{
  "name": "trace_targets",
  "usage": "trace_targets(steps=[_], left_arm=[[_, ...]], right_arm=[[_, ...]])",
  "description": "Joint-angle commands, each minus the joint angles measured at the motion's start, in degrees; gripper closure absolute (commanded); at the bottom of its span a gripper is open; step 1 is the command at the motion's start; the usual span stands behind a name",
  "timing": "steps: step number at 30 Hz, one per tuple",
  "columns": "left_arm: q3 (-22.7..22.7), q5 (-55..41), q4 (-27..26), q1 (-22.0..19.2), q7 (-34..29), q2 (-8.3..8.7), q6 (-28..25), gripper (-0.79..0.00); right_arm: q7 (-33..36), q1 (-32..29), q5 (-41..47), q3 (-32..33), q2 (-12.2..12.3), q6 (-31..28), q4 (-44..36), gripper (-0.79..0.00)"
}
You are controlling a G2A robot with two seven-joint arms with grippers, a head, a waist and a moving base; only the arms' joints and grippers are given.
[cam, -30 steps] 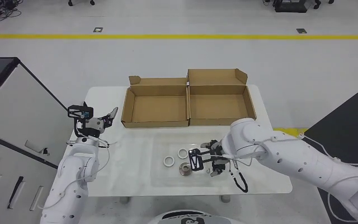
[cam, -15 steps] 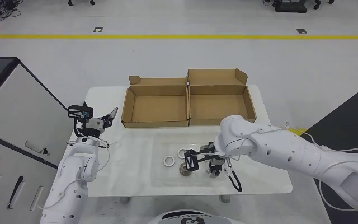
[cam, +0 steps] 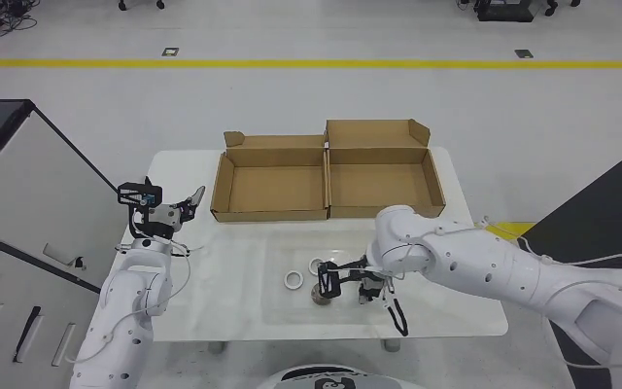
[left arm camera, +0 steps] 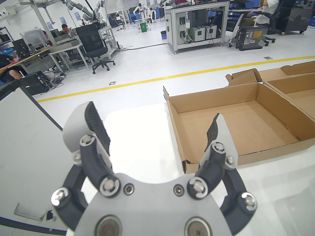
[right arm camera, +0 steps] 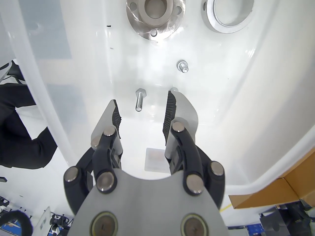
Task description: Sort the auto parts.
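Observation:
A shallow white tray holds the parts. In it lie a steel flange, two white rings, a long bolt and a short bolt. My right gripper hangs open low over the tray, and the long bolt lies just past its fingertips, between them. From above, the right gripper sits beside the flange, with two white rings close by. My left gripper is open and empty, raised at the table's left edge.
Two empty cardboard boxes stand side by side at the back of the table, the left box and the right box. The left box lies just to the right of my left gripper. A white panel stands left of the table.
My right gripper has come down lower over the tray and begun to close. The left arm has kept still.

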Motion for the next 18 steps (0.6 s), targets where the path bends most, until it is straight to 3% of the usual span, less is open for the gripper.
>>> trace_targets(steps=[1,18], left_arm=[[0.00,0.00,0.00,0.00,0.00,0.00,0.00,-0.785],[0.00,0.00,0.00,0.00,0.00,0.00,0.00,-0.785]], right_arm=[[0.33,-0.12,-0.05,0.00,-0.07,0.34,-0.04,-0.372],[0.90,-1.14,-0.48,0.00,0.02,0.91,0.07,-0.274]])
